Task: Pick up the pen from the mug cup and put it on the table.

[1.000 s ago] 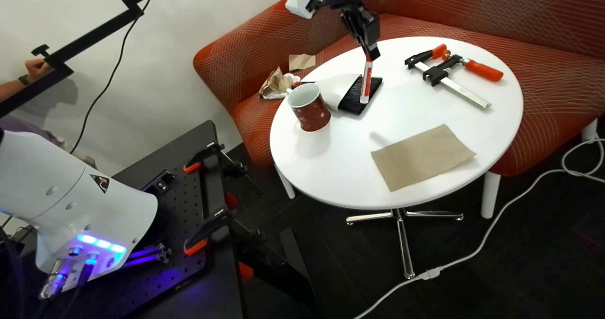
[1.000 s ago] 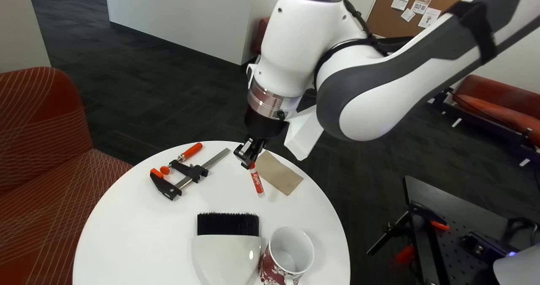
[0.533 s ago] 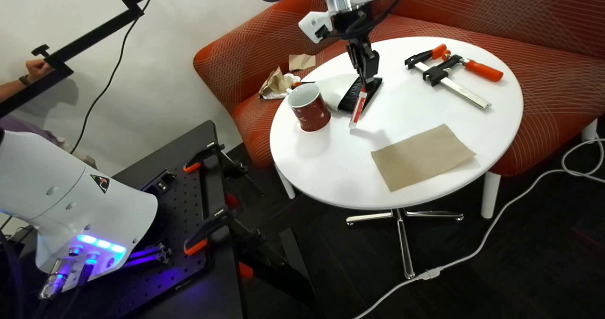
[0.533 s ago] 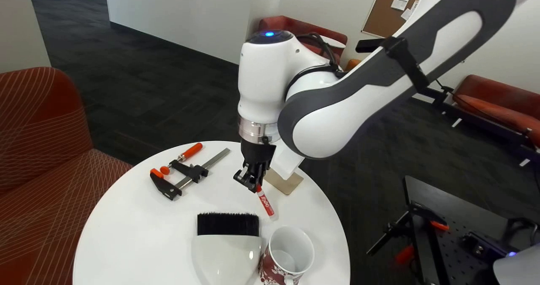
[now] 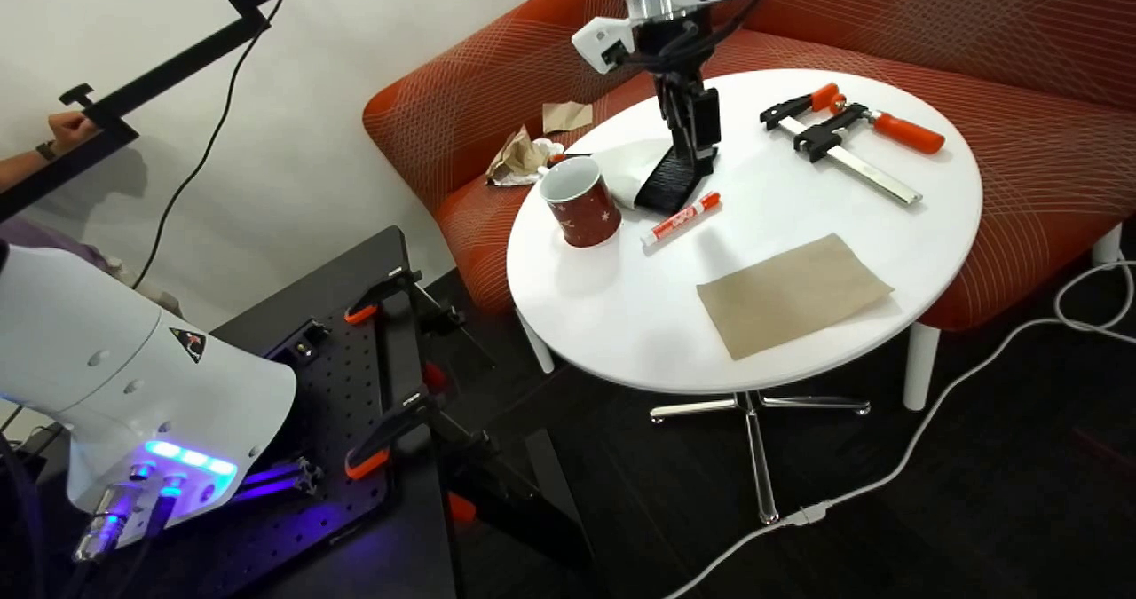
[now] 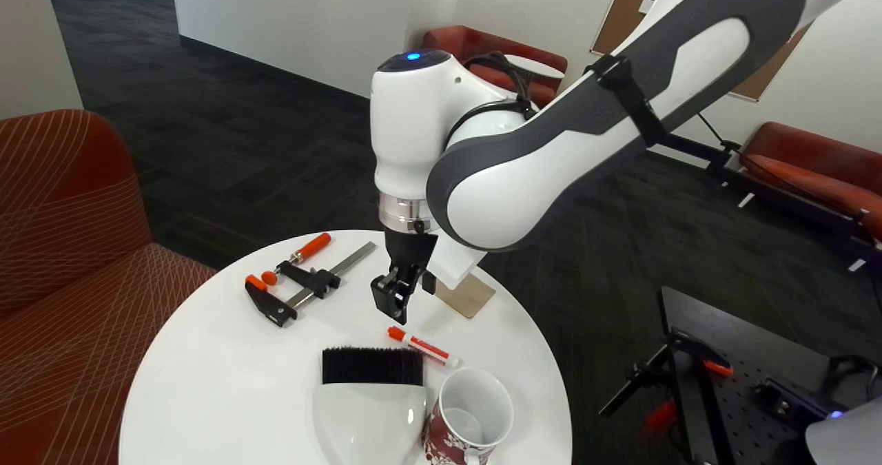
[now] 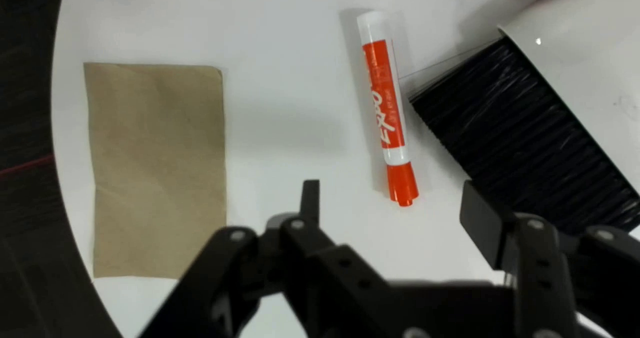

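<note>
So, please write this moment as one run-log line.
gripper: open, holding nothing | pen: lying on table | mug cup: upright | status: placement looks done

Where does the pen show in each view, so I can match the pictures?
In an exterior view: the pen is above and right of centre, just below the black brush.
In an exterior view: the pen is below centre, by the upper right corner of the black brush.
In the wrist view: the pen is above and right of centre, left of the black brush.
Shared landmark: the black brush, beside the pen in every view.
</note>
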`<action>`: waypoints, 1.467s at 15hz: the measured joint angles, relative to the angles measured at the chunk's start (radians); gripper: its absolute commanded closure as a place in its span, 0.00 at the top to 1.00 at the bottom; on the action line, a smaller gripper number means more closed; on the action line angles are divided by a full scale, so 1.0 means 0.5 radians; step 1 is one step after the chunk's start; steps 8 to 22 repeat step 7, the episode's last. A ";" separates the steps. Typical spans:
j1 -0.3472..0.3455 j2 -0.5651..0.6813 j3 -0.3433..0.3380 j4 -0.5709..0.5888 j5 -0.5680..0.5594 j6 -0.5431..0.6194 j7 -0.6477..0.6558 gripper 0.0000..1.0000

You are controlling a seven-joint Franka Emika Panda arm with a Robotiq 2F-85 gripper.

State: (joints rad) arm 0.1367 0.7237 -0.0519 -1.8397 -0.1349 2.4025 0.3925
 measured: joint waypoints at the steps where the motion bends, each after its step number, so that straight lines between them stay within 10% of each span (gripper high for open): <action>1: 0.001 0.000 0.000 0.006 0.000 0.000 0.000 1.00; 22: 0.005 0.000 0.000 0.030 0.000 0.000 0.000 1.00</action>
